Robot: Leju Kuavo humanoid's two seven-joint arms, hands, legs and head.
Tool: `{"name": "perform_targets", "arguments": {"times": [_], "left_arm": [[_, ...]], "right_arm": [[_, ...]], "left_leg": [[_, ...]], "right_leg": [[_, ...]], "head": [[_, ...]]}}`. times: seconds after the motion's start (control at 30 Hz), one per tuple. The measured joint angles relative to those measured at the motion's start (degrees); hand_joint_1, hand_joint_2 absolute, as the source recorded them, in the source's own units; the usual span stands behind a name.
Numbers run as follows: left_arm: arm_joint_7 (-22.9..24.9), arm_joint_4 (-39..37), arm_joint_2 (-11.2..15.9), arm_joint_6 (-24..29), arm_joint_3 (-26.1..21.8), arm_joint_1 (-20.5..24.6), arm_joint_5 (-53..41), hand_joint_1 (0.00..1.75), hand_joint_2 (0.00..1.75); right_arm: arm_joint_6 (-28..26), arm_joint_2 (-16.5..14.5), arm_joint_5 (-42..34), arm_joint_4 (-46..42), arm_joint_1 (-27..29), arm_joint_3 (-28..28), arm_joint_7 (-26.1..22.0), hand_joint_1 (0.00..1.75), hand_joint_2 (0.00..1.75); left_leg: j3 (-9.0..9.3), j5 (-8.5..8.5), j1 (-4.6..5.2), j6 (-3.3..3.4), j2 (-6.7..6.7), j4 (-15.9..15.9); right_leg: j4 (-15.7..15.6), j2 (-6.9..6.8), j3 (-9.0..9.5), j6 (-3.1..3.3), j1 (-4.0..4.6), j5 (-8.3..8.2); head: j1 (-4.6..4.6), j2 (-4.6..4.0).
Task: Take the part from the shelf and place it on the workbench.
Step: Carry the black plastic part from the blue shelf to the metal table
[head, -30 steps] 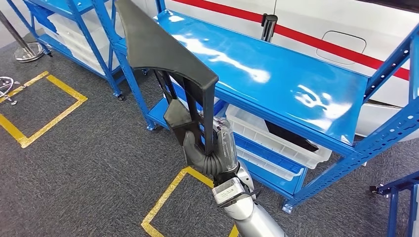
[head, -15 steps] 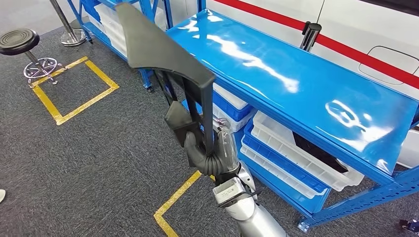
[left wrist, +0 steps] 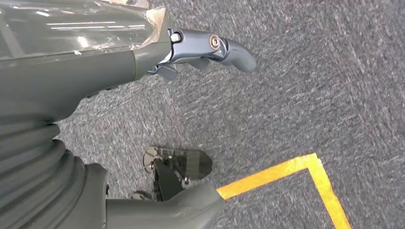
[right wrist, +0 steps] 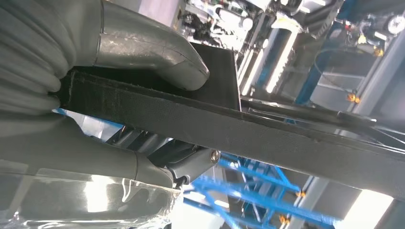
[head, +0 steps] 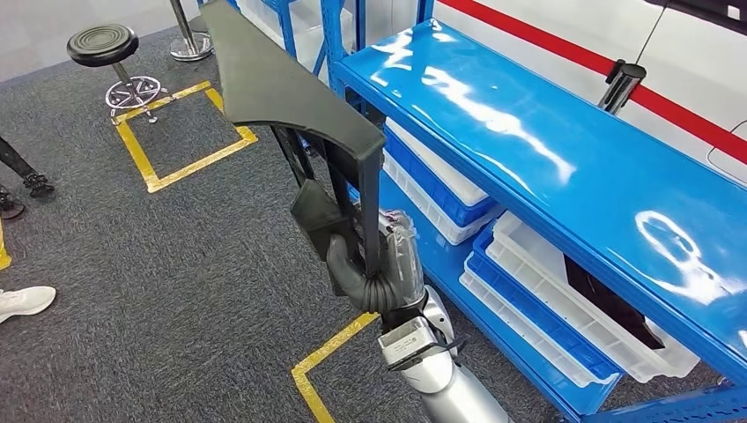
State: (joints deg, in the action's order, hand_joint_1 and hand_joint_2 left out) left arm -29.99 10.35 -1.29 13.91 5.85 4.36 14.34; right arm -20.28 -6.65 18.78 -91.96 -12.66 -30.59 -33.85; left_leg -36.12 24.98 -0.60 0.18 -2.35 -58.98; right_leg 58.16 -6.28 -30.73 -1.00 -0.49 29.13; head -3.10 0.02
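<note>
Part off the shelf, workbench not yet reached
We grip the black part (head: 291, 97) upright in our right hand (head: 374, 269), beside the blue shelf (head: 546, 150); left hand (left wrist: 205, 47) hangs loose, holding nothing

The floor is grey carpet (head: 176, 291) with yellow tape (head: 181, 167) lines. A black stool (head: 106, 48) stands far back. Light shines on blue shelves (head: 564, 167) holding white bins (head: 573, 291).

a round black stool (head: 104, 44) stands on the grey carpet (head: 159, 291) near a square of yellow floor tape (head: 181, 132). a white shoe (head: 25, 302) and black mechanical feet (head: 37, 184) show at the carpet's edge. white bins (head: 573, 308) sit in blue trays low down.
</note>
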Motion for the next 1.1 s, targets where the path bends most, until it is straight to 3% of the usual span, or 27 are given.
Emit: {"name": "perform_targets", "arguments": {"times": [0.03,0.07,0.13,0.2,0.23,0.27,0.3,0.37,0.43,0.53,0.6,0.67,0.73,0.77,0.8,0.83,0.9,0.97,1.03,1.1], "left_arm": [[0.0,0.0,0.0,0.0,0.0,-0.1,0.0,0.00,1.75],[0.0,0.0,0.0,0.0,0.0,-0.1,0.0,0.00,1.75],[0.0,0.0,0.0,0.1,0.0,0.0,-0.1,0.00,1.75],[0.0,0.0,0.0,0.1,0.0,0.1,-0.2,0.00,1.75],[0.1,0.0,0.0,0.1,0.0,0.1,-0.3,0.00,1.75],[0.2,0.0,0.0,0.2,0.0,0.1,-0.3,0.00,1.75],[0.3,0.0,0.0,0.2,0.0,0.1,-0.4,0.00,1.75],[0.4,0.0,-0.1,0.3,0.0,0.1,-0.5,0.00,1.75],[0.5,0.0,-0.1,0.4,0.0,0.1,-0.6,0.00,1.75],[0.5,0.0,0.0,0.5,0.0,-0.3,-0.7,0.00,1.75],[0.6,0.0,0.0,0.6,0.0,-0.4,-0.7,0.00,1.75],[0.5,0.0,-0.1,0.2,0.0,-0.3,-0.7,0.00,1.75],[0.1,0.0,-0.1,-0.7,0.0,-0.3,-0.4,0.00,1.75],[-0.2,0.0,-0.1,-1.2,0.0,-0.3,-0.1,0.00,1.75],[-0.4,0.0,-0.1,-1.5,0.0,-0.4,0.0,0.00,1.75],[-0.6,0.0,-0.1,-1.8,-0.1,-0.4,0.2,0.00,1.75],[-0.7,0.0,0.0,-2.2,-0.1,-0.2,0.2,0.00,1.75],[-0.8,0.0,0.0,-2.6,-0.1,0.0,0.4,0.00,1.75],[-0.8,0.0,0.1,-2.7,-0.3,0.1,0.7,0.00,1.75],[-0.8,0.0,0.2,-2.8,-0.5,0.1,0.8,0.00,1.75]], "right_arm": [[0.0,0.0,0.0,0.0,0.0,0.0,0.0,1.75,1.75],[0.0,-0.1,0.0,0.0,0.0,0.0,0.0,1.75,1.75],[0.0,0.0,0.0,0.0,0.0,0.1,-0.1,1.75,1.75],[0.0,0.2,0.0,0.1,0.2,0.1,-0.1,1.75,1.75],[0.0,0.3,0.0,0.1,0.3,0.1,-0.1,1.75,1.75],[0.0,0.4,0.0,0.1,0.3,0.1,-0.1,1.75,1.75],[0.0,0.4,0.0,0.2,0.3,0.2,-0.1,1.75,1.75],[0.0,0.4,-0.1,0.2,0.3,0.2,-0.1,1.75,1.75],[0.0,0.4,-0.1,0.2,0.3,0.1,-0.2,1.75,1.75],[0.1,0.3,-0.2,0.2,0.3,0.1,-0.4,1.75,1.75],[0.2,0.2,-0.2,0.1,0.4,0.1,-0.6,1.75,1.75],[0.2,0.1,-0.1,0.1,0.5,0.1,-0.8,1.75,1.75],[0.2,0.1,-0.1,0.1,0.8,0.1,-1.0,1.75,1.75],[0.2,0.1,-0.1,0.2,0.9,0.1,-1.1,1.75,1.75],[0.2,0.1,-0.2,0.2,1.0,0.1,-1.2,1.75,1.75],[0.2,0.1,-0.2,0.2,1.0,0.1,-1.2,1.75,1.75],[0.0,0.1,-0.3,0.2,1.0,0.1,-1.4,1.75,1.75],[-0.1,0.1,-0.3,0.2,1.0,0.2,-1.6,1.75,1.75],[-0.2,0.1,-0.3,0.1,1.1,0.2,-1.7,1.75,1.75],[-0.4,0.2,-0.3,0.0,1.2,0.2,-1.7,1.75,1.75]], "left_leg": [[0.13,-0.17,0.03,0.45,0.57,0.3],[0.31,-0.41,0.04,0.98,1.15,0.6],[0.63,-0.80,-0.08,1.80,2.32,1.2],[0.59,-0.81,0.06,2.09,3.75,1.2],[0.59,-0.81,0.12,2.11,4.56,1.2],[0.60,-0.81,0.17,2.11,5.41,1.2],[0.65,-0.80,0.20,2.10,6.28,1.1],[0.70,-0.78,0.25,1.96,7.86,1.0],[0.49,-0.78,0.36,1.61,8.96,0.8],[0.03,-0.87,0.14,0.70,9.78,0.8],[-1.03,0.56,0.14,0.11,7.60,-1.4],[-4.30,3.91,0.03,-0.45,4.20,-8.0],[-8.10,6.53,-0.38,-0.94,2.82,-15.1],[-8.86,6.49,-0.57,-1.11,2.60,-16.3],[-8.41,5.45,-0.74,-1.23,2.39,-15.2],[-6.68,3.60,-0.86,-1.29,1.95,-12.0],[-1.94,0.40,-0.82,-1.18,-0.28,-3.5],[0.27,-0.42,-0.39,-0.66,-1.37,0.4],[0.29,-0.42,0.04,0.11,-0.04,0.6],[0.79,-0.78,0.05,1.01,1.20,1.3]], "right_leg": [[0.1,0.14,0.01,-0.35,-0.04,0.19],[1.0,1.11,-0.26,-0.49,-0.10,0.81],[6.1,4.16,-2.60,-0.15,-0.28,3.46],[13.8,5.76,-6.51,0.27,-0.29,6.41],[16.1,5.97,-7.92,0.15,-0.25,6.91],[16.3,6.12,-8.32,-0.18,-0.21,6.41],[13.9,6.35,-7.46,-0.62,-0.17,4.92],[5.8,7.85,-4.07,-1.20,-0.23,1.12],[0.9,9.06,-1.98,-0.80,-0.26,-0.94],[0.2,8.15,-1.50,0.28,-0.29,-1.53],[-0.3,7.08,-1.10,1.16,-0.56,-1.72],[-0.5,5.82,-0.82,1.97,-0.46,-1.62],[-0.5,4.44,-0.78,2.29,-0.22,-1.46],[-0.5,3.79,-0.77,2.31,-0.18,-1.38],[-0.5,3.18,-0.72,2.30,-0.17,-1.31],[-0.5,2.61,-0.60,2.21,-0.18,-1.17],[-0.5,1.60,-0.20,1.74,0.10,-0.76],[-0.5,0.77,0.09,1.06,0.49,-0.34],[-0.6,-0.18,0.39,0.42,0.65,-0.09],[0.7,0.88,0.15,0.02,0.51,0.93]], "head": [[-0.01,0.00],[-0.02,0.00],[-0.06,0.00],[-0.08,0.00],[-0.08,0.00],[-0.09,0.00],[-0.09,0.00],[-0.10,0.00],[-0.12,0.00],[-0.09,0.00],[0.09,0.00],[0.26,0.00],[0.27,0.00],[0.27,0.00],[0.28,0.00],[0.28,0.00],[0.25,0.00],[0.08,0.00],[-0.04,0.00],[-0.03,0.00]]}}
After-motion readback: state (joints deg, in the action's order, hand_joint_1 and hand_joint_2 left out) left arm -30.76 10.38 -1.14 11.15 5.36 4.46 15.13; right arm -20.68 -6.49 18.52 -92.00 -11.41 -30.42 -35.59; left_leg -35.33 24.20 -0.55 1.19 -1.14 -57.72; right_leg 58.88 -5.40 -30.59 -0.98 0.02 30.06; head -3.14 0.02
